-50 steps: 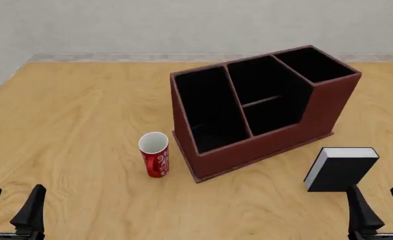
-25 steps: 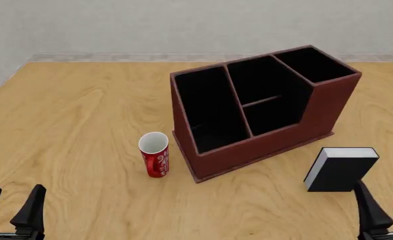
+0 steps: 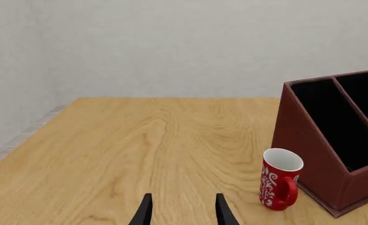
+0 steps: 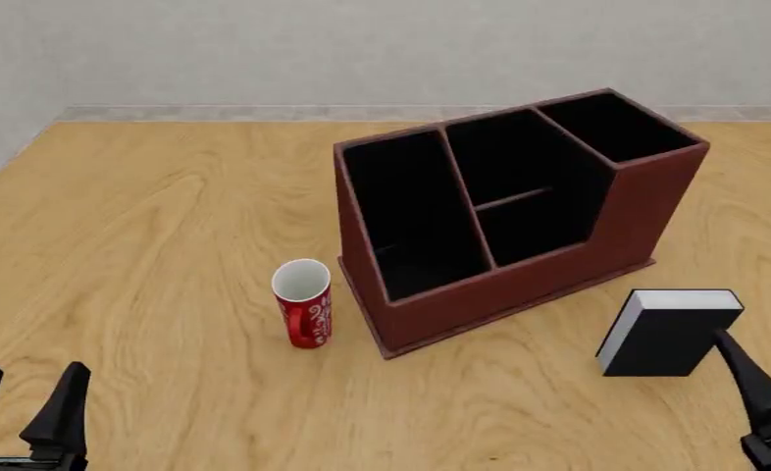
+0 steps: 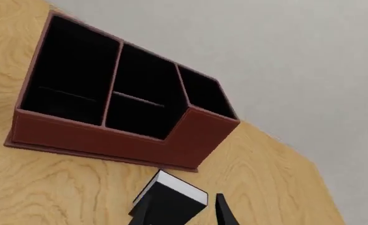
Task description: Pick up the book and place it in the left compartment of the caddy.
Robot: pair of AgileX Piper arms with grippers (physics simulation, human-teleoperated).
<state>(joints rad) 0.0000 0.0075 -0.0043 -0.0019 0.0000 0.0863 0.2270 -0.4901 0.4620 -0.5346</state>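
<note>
Pale wall is backing a wood table (image 4: 163, 226), and on it the caddy (image 4: 517, 221) is sitting right of centre, turned at an angle so its stepped rim is rising toward the far right. Its left compartment (image 4: 405, 211), the long black slot, is running near to far and lying bare inside. A red cup (image 4: 303, 302) is standing upright just beside the caddy's near left corner, apart from it. The book (image 4: 667, 332) is standing on edge near the right side, in front of the caddy and apart from it, its long axis running left to right, white page edges showing on top and on its left end. The right gripper (image 5: 180, 213) is at the book's near right side with fingers spread, not gripping it. The left gripper (image 4: 20, 412) is hanging at the near left, fingers parted and holding nothing.
</note>
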